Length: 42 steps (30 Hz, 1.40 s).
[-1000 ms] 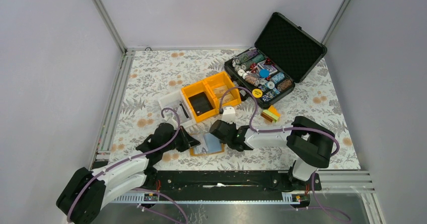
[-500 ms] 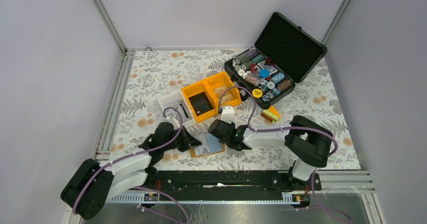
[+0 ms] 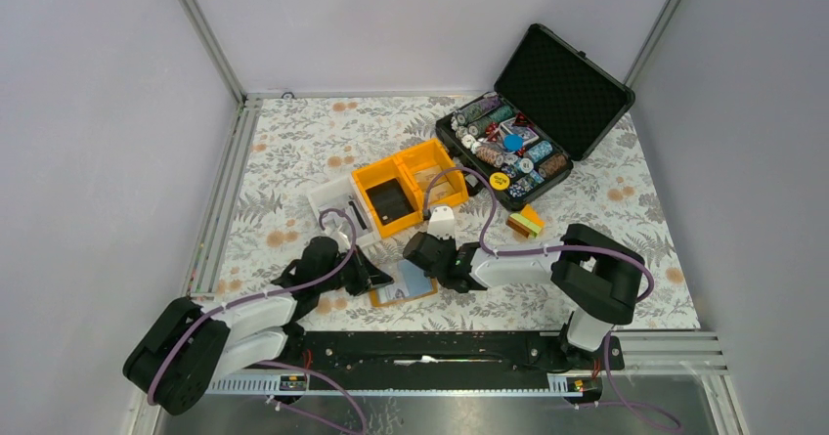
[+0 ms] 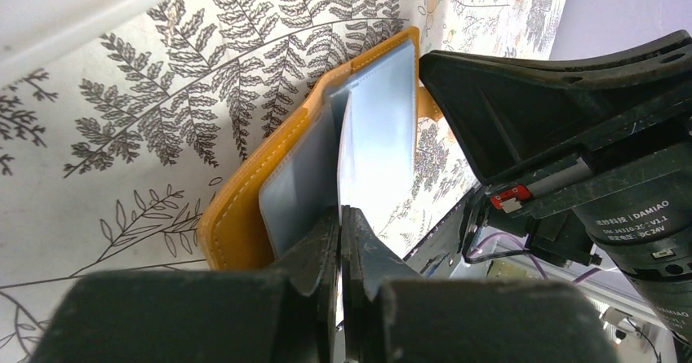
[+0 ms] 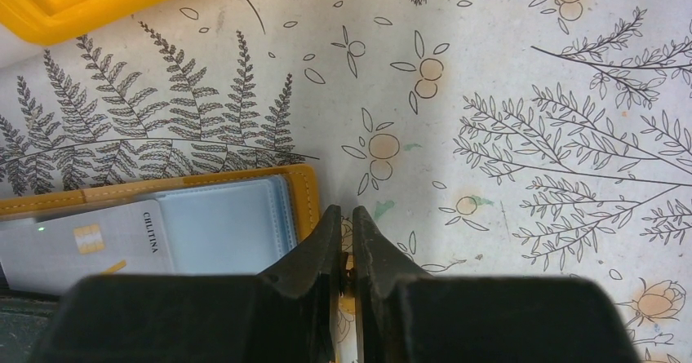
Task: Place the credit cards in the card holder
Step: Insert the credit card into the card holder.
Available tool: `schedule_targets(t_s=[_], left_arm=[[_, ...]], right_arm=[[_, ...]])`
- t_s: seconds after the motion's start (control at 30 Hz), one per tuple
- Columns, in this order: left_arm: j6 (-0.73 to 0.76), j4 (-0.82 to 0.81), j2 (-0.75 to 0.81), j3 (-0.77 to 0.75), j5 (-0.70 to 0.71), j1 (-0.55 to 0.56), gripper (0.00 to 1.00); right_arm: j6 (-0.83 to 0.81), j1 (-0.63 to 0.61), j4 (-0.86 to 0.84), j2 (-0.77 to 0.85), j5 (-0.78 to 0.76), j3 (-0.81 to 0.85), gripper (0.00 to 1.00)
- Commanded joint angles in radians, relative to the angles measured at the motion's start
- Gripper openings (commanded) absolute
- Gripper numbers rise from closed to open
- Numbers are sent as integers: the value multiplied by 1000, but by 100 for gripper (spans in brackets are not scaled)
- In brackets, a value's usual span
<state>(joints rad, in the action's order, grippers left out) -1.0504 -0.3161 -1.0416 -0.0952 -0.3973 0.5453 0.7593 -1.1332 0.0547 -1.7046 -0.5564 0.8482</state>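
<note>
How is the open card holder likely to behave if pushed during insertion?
The card holder lies flat and thin on the smooth table, but the right pincer holds its orange strap, so it probably resists rather than skids. Its pale pockets look soft and would likely flex under the credit card pinched in the left pincer.

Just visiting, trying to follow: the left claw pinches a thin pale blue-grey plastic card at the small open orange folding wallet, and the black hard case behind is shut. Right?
Not quite: the black hard case stands open, lid raised, as the top view shows. The left claw does pinch the thin pale blue-grey plastic card at the small open orange folding wallet.
</note>
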Motion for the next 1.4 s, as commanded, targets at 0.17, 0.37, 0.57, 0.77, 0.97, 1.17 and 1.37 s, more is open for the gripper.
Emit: schedule_targets(t_s=[0.17, 0.37, 0.57, 0.77, 0.97, 1.17, 1.37], left_arm=[[-21, -108, -83, 30, -41, -5, 0], [-30, -155, -101, 34, -40, -5, 0], [-41, -189, -110, 46, -41, -5, 0], [-42, -222, -118, 52, -33, -5, 0], [-34, -201, -130, 47, -49, -5, 10], [46, -3, -56, 1, 12, -5, 26], [144, 206, 16, -65, 62, -5, 40]], right_arm=[[23, -7, 90, -41, 0, -3, 0], [23, -9, 92, -45, 3, 1, 0], [23, -9, 95, -53, 4, 11, 0], [24, -11, 97, -56, 3, 12, 0], [27, -12, 104, -58, 0, 17, 0], [25, -11, 104, -55, -2, 17, 0], [21, -13, 104, -61, -2, 20, 0]])
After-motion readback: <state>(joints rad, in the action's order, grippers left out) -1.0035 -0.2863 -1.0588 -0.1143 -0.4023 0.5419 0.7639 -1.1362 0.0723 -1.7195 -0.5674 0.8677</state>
